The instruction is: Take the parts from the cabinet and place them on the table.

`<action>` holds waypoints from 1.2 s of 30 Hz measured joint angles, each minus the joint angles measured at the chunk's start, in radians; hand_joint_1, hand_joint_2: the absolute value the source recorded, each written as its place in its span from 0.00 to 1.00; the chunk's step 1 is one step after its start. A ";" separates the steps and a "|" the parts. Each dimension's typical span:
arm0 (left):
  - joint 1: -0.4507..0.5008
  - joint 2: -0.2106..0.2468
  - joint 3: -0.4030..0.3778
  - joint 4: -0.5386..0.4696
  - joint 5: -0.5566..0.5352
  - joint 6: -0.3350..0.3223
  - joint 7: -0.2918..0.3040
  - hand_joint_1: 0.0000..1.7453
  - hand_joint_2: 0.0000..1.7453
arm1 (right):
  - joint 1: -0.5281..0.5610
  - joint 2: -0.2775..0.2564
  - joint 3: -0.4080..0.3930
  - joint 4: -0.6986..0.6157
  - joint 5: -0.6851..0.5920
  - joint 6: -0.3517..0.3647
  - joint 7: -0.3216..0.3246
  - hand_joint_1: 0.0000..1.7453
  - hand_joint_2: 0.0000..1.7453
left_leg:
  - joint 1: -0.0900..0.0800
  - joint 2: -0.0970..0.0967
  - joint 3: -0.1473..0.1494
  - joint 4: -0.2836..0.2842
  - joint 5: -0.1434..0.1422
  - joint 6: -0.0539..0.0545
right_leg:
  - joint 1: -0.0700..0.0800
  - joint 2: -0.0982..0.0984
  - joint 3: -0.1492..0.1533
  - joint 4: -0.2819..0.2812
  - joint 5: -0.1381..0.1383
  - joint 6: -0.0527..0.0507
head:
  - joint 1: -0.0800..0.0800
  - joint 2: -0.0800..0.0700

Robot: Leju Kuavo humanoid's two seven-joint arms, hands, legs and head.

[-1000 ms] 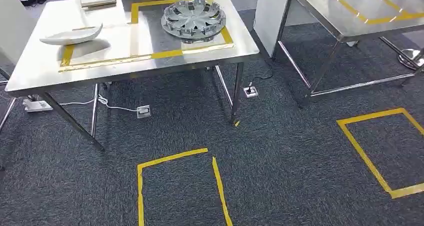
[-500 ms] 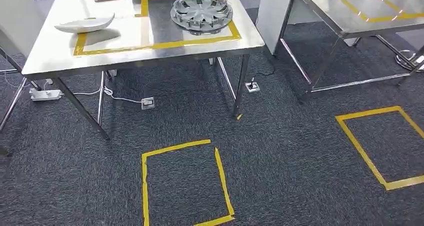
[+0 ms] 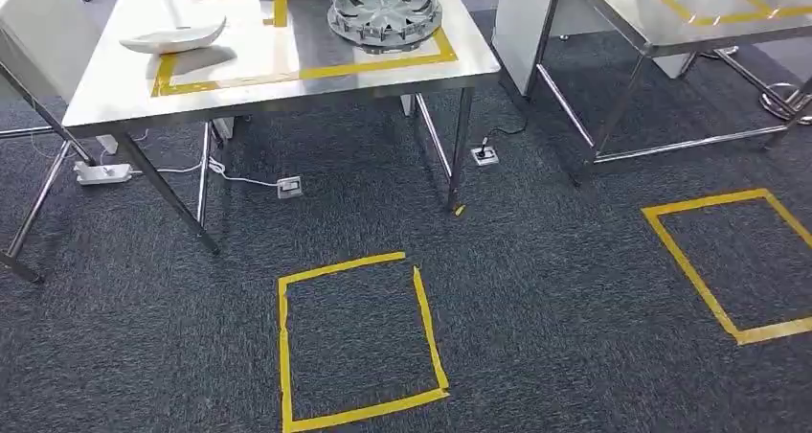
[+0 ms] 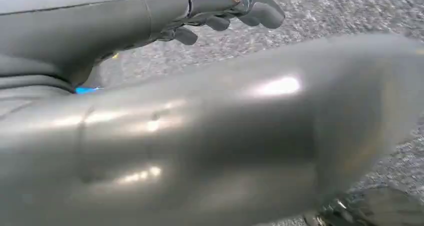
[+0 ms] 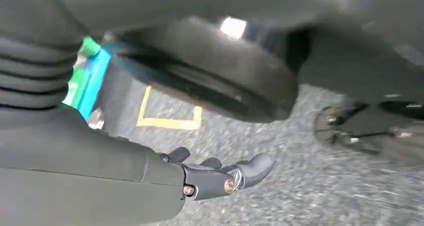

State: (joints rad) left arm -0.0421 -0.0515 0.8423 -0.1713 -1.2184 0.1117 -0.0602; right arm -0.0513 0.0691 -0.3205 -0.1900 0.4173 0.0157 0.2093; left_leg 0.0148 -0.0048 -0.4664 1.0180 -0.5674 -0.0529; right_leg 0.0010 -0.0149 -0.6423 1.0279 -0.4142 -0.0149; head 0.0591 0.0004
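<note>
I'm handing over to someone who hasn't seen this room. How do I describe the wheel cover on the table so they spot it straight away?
Look at the steel table on the left of the head view, with a rectangle of yellow tape on top. The wheel cover lies at the right end of that rectangle. It is round, grey and spoked, unlike the smooth white curved part at the left end.

wheel cover (image 3: 385,10): whole in view | left hand (image 4: 220,11) fingers (image 4: 262,11): partly hidden
</note>
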 joint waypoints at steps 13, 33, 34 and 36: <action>-0.026 -0.028 -0.005 0.000 0.002 -0.008 0.008 0.00 1.00 | 0.013 -0.044 -0.008 0.000 -0.075 -0.049 -0.039 0.00 1.00 | -0.004 0.008 -0.079 0.019 0.062 0.068 | 0.000 0.009 0.054 0.114 -0.110 0.017 | 0.015 0.000; 0.052 -0.008 -0.366 -0.111 0.562 -0.045 0.033 0.00 0.00 | 0.094 -0.052 0.105 -0.053 -0.243 -0.042 -0.121 0.00 0.00 | 0.000 0.010 -0.082 -0.002 0.089 0.029 | 0.017 0.006 0.109 -0.017 -0.082 0.001 | 0.016 0.000; 0.057 -0.007 -0.385 -0.115 0.587 -0.048 0.034 0.00 0.00 | 0.099 -0.052 0.112 -0.056 -0.250 -0.040 -0.123 0.00 0.00 | 0.000 0.010 -0.082 -0.003 0.090 0.029 | 0.017 0.006 0.109 -0.017 -0.082 0.000 | 0.016 0.000; 0.064 -0.004 -0.411 -0.120 0.626 -0.051 0.037 0.00 0.00 | 0.107 -0.053 0.125 -0.064 -0.259 -0.039 -0.128 0.00 0.00 | 0.000 0.010 -0.082 -0.003 0.090 0.029 | 0.017 0.006 0.110 -0.017 -0.082 0.000 | 0.016 0.000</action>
State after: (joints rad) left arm 0.0221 -0.0553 0.4310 -0.2915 -0.5927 0.0607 -0.0237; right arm 0.0558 0.0160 -0.1953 -0.2537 0.1579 -0.0233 0.0809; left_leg 0.0147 0.0052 -0.5486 1.0155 -0.4778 -0.0242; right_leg 0.0175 -0.0090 -0.5325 1.0111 -0.4960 -0.0150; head 0.0748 0.0004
